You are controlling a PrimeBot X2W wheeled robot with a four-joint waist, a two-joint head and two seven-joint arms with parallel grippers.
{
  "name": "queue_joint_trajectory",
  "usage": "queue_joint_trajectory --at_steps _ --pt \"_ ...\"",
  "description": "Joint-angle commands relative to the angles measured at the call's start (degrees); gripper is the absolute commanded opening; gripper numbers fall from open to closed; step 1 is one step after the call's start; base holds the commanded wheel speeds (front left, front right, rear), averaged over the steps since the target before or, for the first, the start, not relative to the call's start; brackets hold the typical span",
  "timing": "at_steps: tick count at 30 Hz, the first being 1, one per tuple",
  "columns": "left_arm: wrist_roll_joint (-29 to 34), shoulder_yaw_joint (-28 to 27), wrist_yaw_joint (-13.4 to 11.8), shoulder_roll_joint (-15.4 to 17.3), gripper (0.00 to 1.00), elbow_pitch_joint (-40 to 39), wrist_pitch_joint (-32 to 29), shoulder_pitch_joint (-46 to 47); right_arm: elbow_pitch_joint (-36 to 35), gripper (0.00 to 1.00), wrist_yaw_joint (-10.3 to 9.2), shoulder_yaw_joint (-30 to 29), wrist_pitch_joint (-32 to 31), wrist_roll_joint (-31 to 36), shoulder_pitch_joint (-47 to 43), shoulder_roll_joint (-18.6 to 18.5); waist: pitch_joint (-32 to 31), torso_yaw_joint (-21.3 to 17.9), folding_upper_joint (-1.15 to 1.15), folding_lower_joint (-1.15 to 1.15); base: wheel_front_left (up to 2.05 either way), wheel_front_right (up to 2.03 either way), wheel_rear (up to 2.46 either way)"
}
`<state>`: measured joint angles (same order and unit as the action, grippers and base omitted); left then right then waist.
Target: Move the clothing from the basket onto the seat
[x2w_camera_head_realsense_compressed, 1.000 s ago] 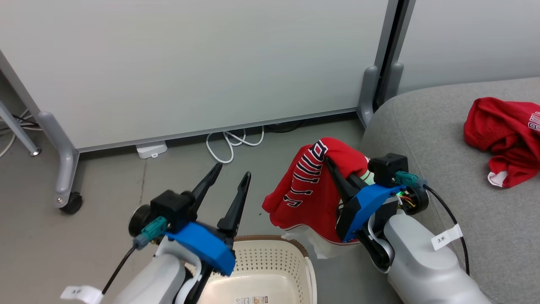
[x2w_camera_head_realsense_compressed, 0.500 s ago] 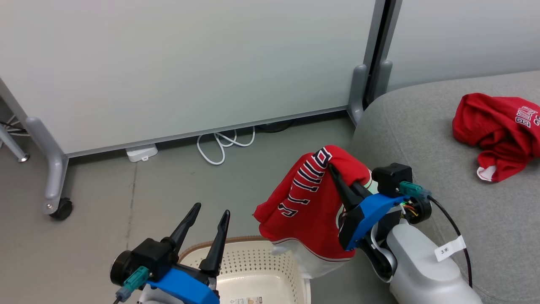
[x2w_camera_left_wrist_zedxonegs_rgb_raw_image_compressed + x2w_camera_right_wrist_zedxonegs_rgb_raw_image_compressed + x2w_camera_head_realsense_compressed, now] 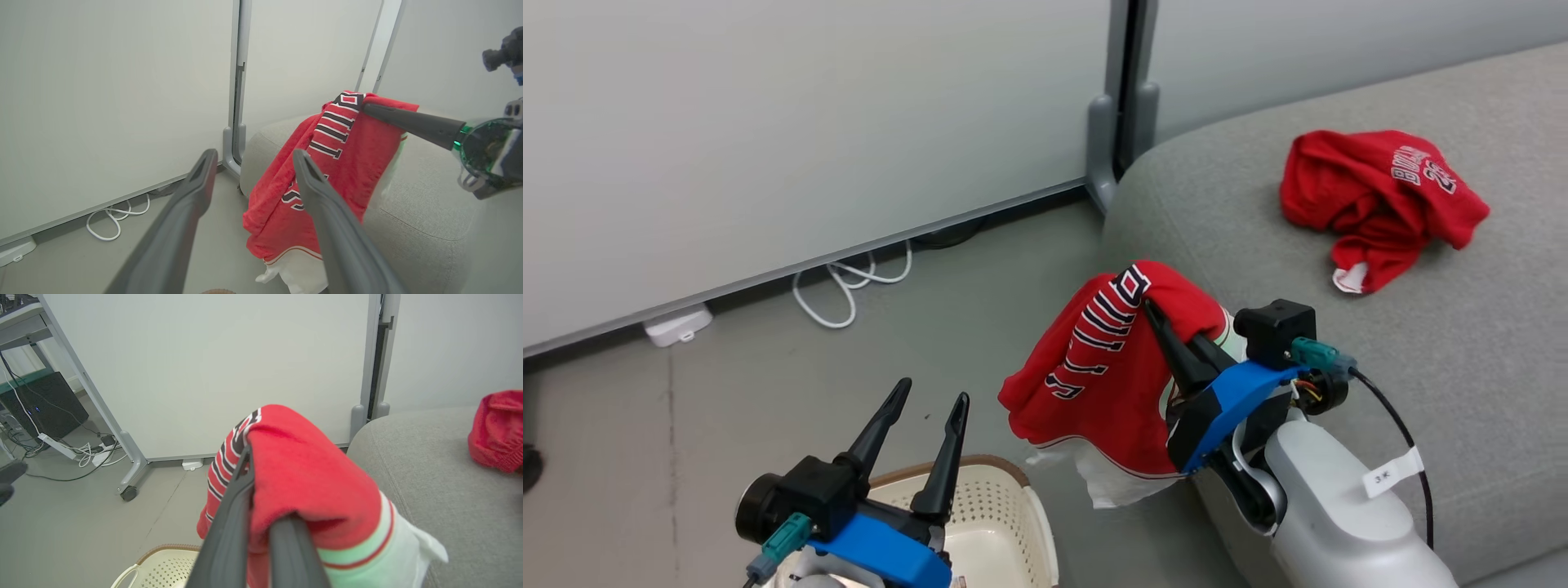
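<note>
Red and white garment (image 3: 1107,371) hung clamped in our right claw (image 3: 1158,317), draped over its fingers between the basket (image 3: 1013,523) rim and the rounded edge of the seat (image 3: 1462,351). Its white hem dangled just beside that edge. The red garment (image 3: 1372,192) lay crumpled on the seat, well back from the edge, with free cushion around it. Our left claw (image 3: 934,392) stood parted, holding nothing, above the basket, with bare floor (image 3: 768,384) beyond.

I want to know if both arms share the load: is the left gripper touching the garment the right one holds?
Apart. In the head view, bare floor shows between the left gripper and the hanging garment; the right gripper alone clamps it.
</note>
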<state>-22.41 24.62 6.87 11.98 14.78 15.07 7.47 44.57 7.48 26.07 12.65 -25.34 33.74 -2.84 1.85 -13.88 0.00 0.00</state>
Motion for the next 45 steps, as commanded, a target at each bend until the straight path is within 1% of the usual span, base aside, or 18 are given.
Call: queue_joint_trajectory --at_steps 1,11,16,21,29,37,42,45 --pt "0.56 -0.36 0.29 -0.08 1.00 0.01 0.14 0.60 -0.83 0.00 0.03 -0.16 -0.05 0.22 -0.55 -0.09 0.98 -3.47 0.00 0.00 0.00 0.00 0.00" --pt "1.57 -1.00 0.67 -0.28 1.00 0.59 0.14 1.14 -4.32 0.00 0.03 -1.77 -0.67 1.07 -2.20 -0.08 3.08 -11.78 0.00 0.00 0.00 0.00 0.00" --pt "1.76 -1.21 0.57 -0.23 1.00 0.67 0.14 1.13 -5.83 0.00 0.03 -2.48 -1.00 1.63 -3.19 -0.07 3.86 -14.57 0.00 0.00 0.00 0.00 0.00" --pt "1.98 -1.36 0.58 -0.14 1.00 0.49 0.14 0.81 -7.15 0.00 0.03 -2.94 -1.25 1.42 -3.98 -0.07 4.35 -16.53 0.00 0.00 0.00 0.00 0.00" --pt "1.59 -0.70 0.59 0.32 1.00 0.67 0.14 1.89 -8.50 0.00 0.03 -4.53 -1.42 2.38 -5.08 -0.07 4.90 -17.07 0.00 0.00 0.00 0.00 0.00" --pt "1.78 -0.99 0.60 0.25 1.00 0.64 0.15 1.57 -9.71 0.00 0.03 -5.88 -1.78 2.40 -5.12 -0.09 5.23 -16.65 0.00 0.00 0.00 0.00 0.00" --pt "2.54 -1.19 0.60 0.60 1.00 -0.10 0.15 2.04 -10.49 0.00 0.03 -7.55 -1.79 2.91 -2.28 -0.07 6.92 -15.42 0.00 0.00 0.00 0.00 0.00" --pt "3.01 -0.88 0.60 1.33 1.00 -0.66 0.15 3.41 -10.90 0.00 0.03 -10.41 -1.49 4.31 0.78 -0.07 9.30 -14.22 0.00 0.00 0.00 0.00 0.00"
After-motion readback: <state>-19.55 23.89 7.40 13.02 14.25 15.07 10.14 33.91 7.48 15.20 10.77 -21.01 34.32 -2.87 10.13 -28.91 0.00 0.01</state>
